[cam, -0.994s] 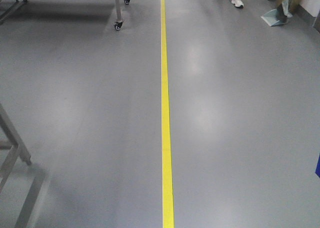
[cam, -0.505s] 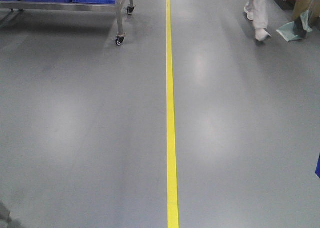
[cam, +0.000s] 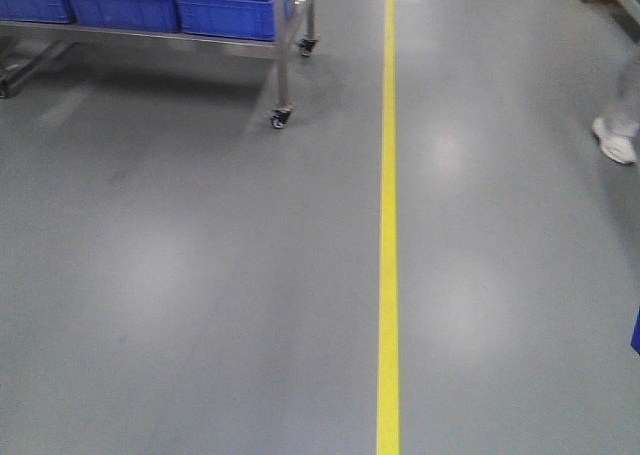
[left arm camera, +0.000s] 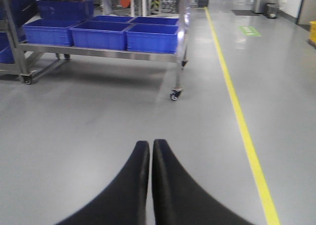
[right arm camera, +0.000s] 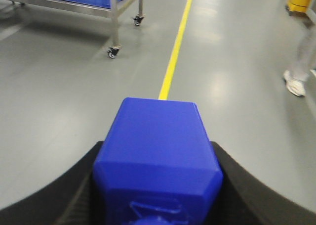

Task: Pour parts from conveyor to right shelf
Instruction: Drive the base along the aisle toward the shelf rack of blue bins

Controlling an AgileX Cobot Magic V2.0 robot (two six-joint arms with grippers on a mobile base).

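The part (right arm camera: 158, 151), a glossy blue plastic block, fills the lower middle of the right wrist view. My right gripper (right arm camera: 157, 145) is shut on it, one black finger (right arm camera: 84, 190) against each side. A blue sliver (cam: 636, 333) shows at the right edge of the front view. My left gripper (left arm camera: 150, 143) hangs over bare floor, shut with nothing between its fingers. A steel-framed rack (cam: 200, 40) on casters holds big blue bins (cam: 225, 3) at the far left; it may be the right shelf, I cannot tell. The conveyor is out of view.
Glossy grey floor with a yellow line (cam: 388, 225) runs ahead. The rack (left arm camera: 98, 52) and its bins (left arm camera: 150, 34) stand left of the line, nearest caster (cam: 280, 118). A person's white shoe (cam: 613, 143) is at the right. A yellow object (right arm camera: 301, 0) stands far right.
The view has shifted: the rack and the yellow line have slid right and closer in the front view. The walking person moved from the top right to the right edge.
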